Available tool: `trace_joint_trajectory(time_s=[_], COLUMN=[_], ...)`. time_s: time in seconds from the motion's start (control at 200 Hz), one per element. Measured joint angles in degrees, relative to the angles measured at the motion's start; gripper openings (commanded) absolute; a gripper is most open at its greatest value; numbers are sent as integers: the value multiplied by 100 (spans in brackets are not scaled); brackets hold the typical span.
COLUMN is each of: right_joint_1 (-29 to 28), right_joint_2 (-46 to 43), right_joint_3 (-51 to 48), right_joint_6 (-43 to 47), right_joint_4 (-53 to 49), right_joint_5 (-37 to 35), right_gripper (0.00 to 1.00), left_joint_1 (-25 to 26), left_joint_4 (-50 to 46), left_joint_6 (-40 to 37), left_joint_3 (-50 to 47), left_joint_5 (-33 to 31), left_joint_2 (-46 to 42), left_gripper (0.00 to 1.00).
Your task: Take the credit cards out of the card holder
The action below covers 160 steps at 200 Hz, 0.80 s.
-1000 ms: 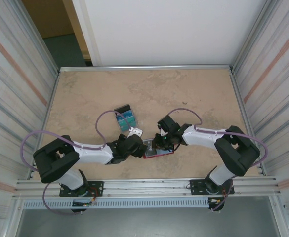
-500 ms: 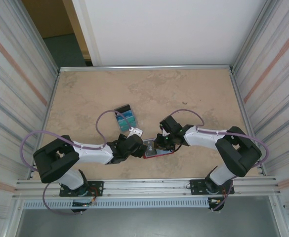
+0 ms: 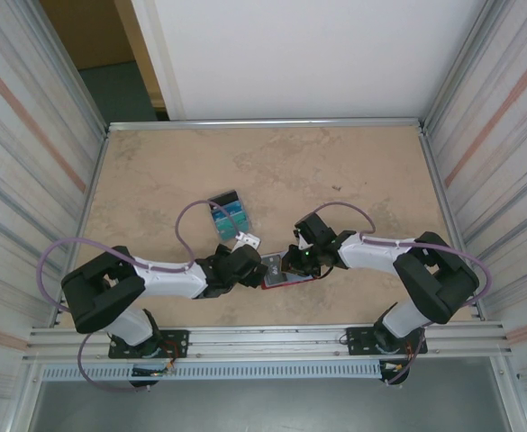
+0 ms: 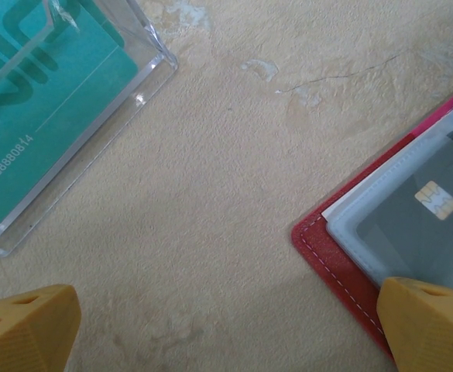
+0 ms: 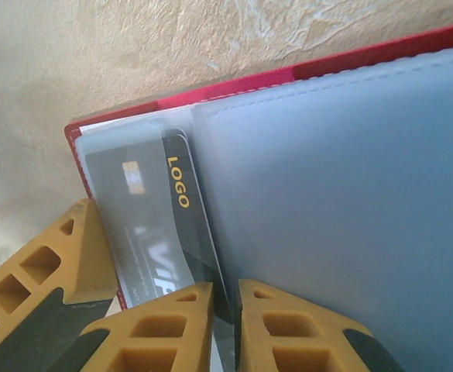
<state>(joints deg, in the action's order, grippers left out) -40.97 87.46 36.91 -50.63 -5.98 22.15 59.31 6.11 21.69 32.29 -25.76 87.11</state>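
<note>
The dark-red card holder (image 3: 289,275) lies open on the table between my two grippers, its pale sleeves facing up (image 5: 342,194). A dark credit card (image 5: 181,208) marked LOGO sticks partly out of a sleeve. My right gripper (image 5: 226,293) is shut on that card's edge, only a thin slit between its fingers. My left gripper (image 4: 226,329) is open wide, and its right fingertip (image 4: 431,322) rests on the holder's red corner (image 4: 338,260). The same chip card (image 4: 421,208) lies under the sleeve there.
A clear plastic case holding a teal card (image 3: 228,214) lies just beyond the left gripper, its corner close by (image 4: 56,101). A metal rail (image 3: 263,123) and corrugated walls frame the beige table (image 3: 335,180).
The right gripper has slid a little to the right and nearer along the holder, jaws narrowing on the card. The left arm and the holder have stayed in place.
</note>
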Motion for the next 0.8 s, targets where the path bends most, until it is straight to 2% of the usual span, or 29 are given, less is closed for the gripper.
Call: trace_joint_trajectory(time_s=[0.456,0.802], right_joint_1=[315,361], right_joint_2=[26,26], right_joint_3=[-544,-715], right_joint_6=[-262,-308], right_joint_4=[1108,1513], right_joint_5=[791,968], right_gripper=[12,11], left_joint_1=[-2,-2], left_joint_4=[-160,-212], left_joint_6=[-2,-39], left_joint_3=[70,103], left_joint_5=[-4,-26], left_joint_2=[2,2], left_gripper=[99,99])
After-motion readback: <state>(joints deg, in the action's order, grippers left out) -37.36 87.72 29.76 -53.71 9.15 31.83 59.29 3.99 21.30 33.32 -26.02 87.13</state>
